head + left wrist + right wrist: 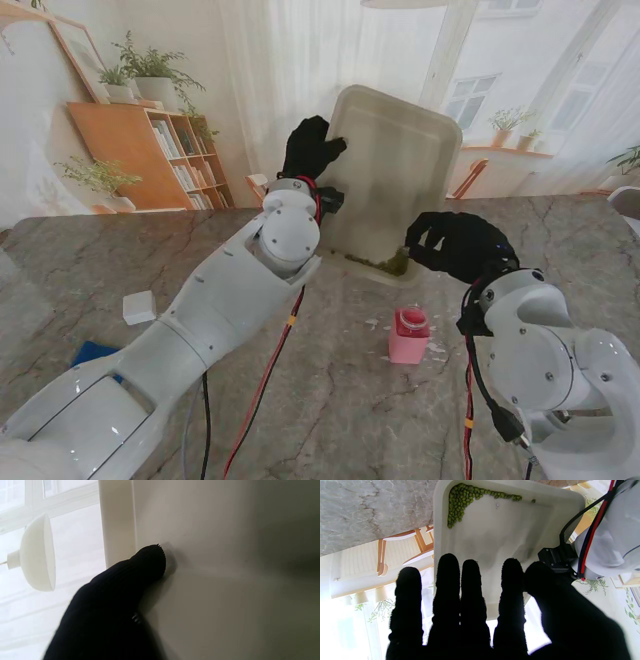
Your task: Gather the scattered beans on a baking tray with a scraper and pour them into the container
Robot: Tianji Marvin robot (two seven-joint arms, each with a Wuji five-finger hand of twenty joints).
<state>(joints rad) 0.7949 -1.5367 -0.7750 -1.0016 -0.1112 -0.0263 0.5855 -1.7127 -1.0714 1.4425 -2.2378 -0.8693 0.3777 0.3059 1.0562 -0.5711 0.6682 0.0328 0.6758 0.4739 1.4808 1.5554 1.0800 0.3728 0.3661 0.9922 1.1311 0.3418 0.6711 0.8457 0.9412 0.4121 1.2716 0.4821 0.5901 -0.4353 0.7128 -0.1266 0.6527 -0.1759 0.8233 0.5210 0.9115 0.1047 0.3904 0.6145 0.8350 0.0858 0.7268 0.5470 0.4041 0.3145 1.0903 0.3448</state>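
The cream baking tray (pixel 400 150) is tilted up steeply, its low edge held above the table. My left hand (pixel 312 145) is shut on its left rim, and the left wrist view shows the gloved hand (pixel 112 610) with its thumb pressed on the tray's inner face (pixel 225 580). Green beans (pixel 385 265) are heaped along the low edge and into its right corner, shown sharply as beans (pixel 460 502) in the tray (pixel 495 542). My right hand (pixel 460 245) hovers open beside that corner, its fingers (pixel 470 610) spread and holding nothing. A pink container (pixel 409 335) stands nearer to me.
A small white block (pixel 139 307) and a blue object (pixel 95 352) lie on the marble table (pixel 350 400) beside my left arm. A few white specks lie around the pink container. My left forearm (pixel 607 537) is well apart from my right hand.
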